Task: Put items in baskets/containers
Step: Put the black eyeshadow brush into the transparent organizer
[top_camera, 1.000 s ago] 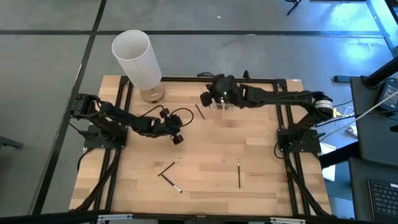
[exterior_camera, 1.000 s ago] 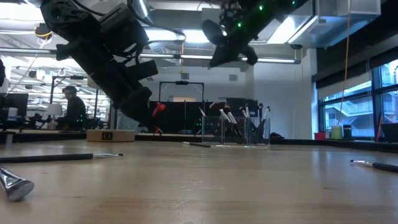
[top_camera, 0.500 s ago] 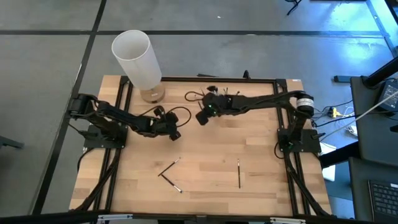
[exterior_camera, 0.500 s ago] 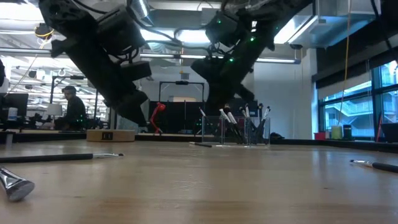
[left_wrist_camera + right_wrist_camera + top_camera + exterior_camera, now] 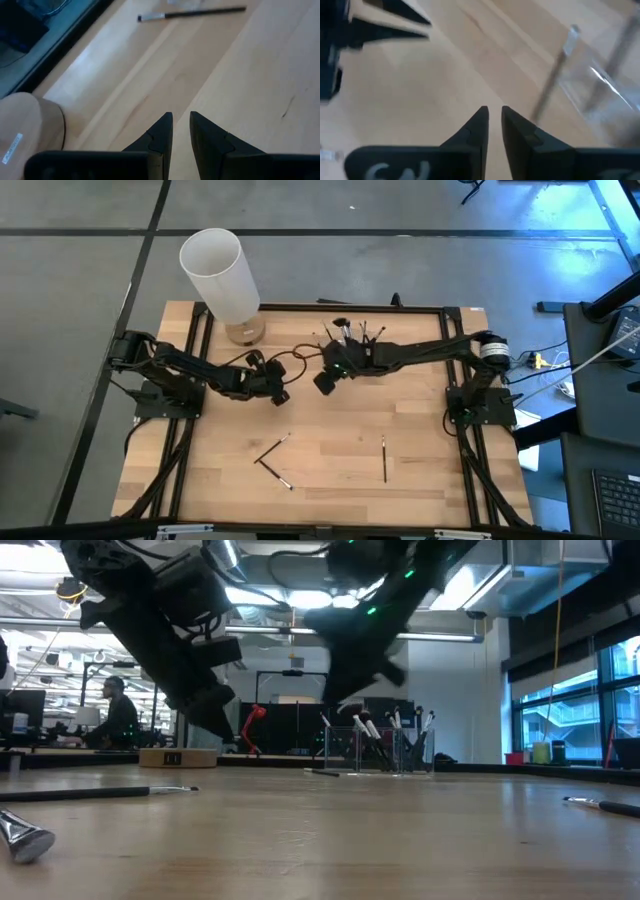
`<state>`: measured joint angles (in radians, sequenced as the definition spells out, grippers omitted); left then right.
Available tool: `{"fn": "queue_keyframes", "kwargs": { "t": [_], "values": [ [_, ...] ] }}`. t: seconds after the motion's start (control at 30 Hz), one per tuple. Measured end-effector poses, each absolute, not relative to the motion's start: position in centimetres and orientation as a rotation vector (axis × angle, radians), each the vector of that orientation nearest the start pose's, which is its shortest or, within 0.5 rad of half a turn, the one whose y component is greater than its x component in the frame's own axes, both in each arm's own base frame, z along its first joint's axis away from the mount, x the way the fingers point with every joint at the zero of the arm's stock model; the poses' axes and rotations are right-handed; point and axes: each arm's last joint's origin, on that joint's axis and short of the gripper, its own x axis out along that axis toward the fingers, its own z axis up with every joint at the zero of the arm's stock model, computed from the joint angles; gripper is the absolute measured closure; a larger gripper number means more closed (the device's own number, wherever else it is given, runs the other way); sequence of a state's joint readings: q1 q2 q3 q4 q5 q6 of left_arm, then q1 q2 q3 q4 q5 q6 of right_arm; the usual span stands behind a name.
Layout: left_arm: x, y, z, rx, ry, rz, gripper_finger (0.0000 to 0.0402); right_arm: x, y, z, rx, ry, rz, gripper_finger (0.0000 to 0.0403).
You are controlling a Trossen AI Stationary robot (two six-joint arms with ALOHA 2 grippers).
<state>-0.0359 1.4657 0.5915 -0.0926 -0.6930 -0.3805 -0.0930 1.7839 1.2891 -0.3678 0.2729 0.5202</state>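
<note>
near the upper middle of the high view, your right tool hangs just below-left of the clear organizer, fingers nearly closed on nothing, while the left tool, also pinched almost shut and empty, waits at centre-left. the nearest loose brush lies between the right tool and the organizer. its long axis runs roughly up-down in frame, tilted slightly left, so your right arm is nearer.

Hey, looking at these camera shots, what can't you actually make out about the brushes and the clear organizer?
- High view: the clear organizer is partly covered by the right arm; brush count too small to tell.
- Right wrist view: motion blur smears the brush beside it.
- Low view: some brush handles are cut off by the picture's edge.
- Left wrist view: the loose brush's bristles are too small.
</note>
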Motion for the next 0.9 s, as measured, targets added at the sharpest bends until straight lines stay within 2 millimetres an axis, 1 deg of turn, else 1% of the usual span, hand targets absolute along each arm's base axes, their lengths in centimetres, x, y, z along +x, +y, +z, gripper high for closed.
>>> {"fn": "queue_keyframes", "kwargs": {
  "t": [0.1, 0.17, 0.27, 0.37, 0.43, 0.57, 0.7, 0.83, 0.9],
  "values": [
    [24.5, 0.9, 15.8, 0.002, 0.724, 0.746, 0.0341, 39.9, -5.0, 21.8, 0.364, 0.683, -0.536, 0.0346],
    [23.9, 0.8, 17.0, -0.005, 0.686, 0.737, 0.0341, 41.4, -5.6, 21.4, 0.343, 0.649, -0.527, 0.0346],
    [23.1, 0.4, 18.7, -0.024, 0.611, 0.721, 0.0341, 43.4, -6.4, 20.6, 0.305, 0.660, -0.530, 0.0345],
    [21.8, -0.1, 19.4, -0.022, 0.546, 0.727, 0.0341, 45.1, -7.4, 20.4, 0.259, 0.684, -0.542, 0.0345],
    [20.7, -0.3, 19.6, -0.016, 0.507, 0.743, 0.0341, 46.2, -8.3, 21.0, 0.224, 0.691, -0.541, 0.0345],
    [19.1, -0.6, 19.8, -0.033, 0.440, 0.736, 0.0341, 47.2, -10.7, 22.0, 0.160, 0.810, -0.588, 0.0345],
    [18.4, -0.9, 20.0, -0.064, 0.405, 0.681, 0.0341, 47.6, -13.8, 23.6, 0.129, 0.918, -0.588, 0.0345],
    [18.4, -1.3, 20.1, -0.075, 0.403, 0.633, 0.0341, 48.0, -16.7, 24.4, 0.046, 1.009, -0.467, 0.0345],
    [18.6, -1.5, 20.0, -0.076, 0.404, 0.617, 0.0341, 48.1, -17.9, 23.8, -0.041, 1.074, -0.397, 0.0345]
  ]
}}
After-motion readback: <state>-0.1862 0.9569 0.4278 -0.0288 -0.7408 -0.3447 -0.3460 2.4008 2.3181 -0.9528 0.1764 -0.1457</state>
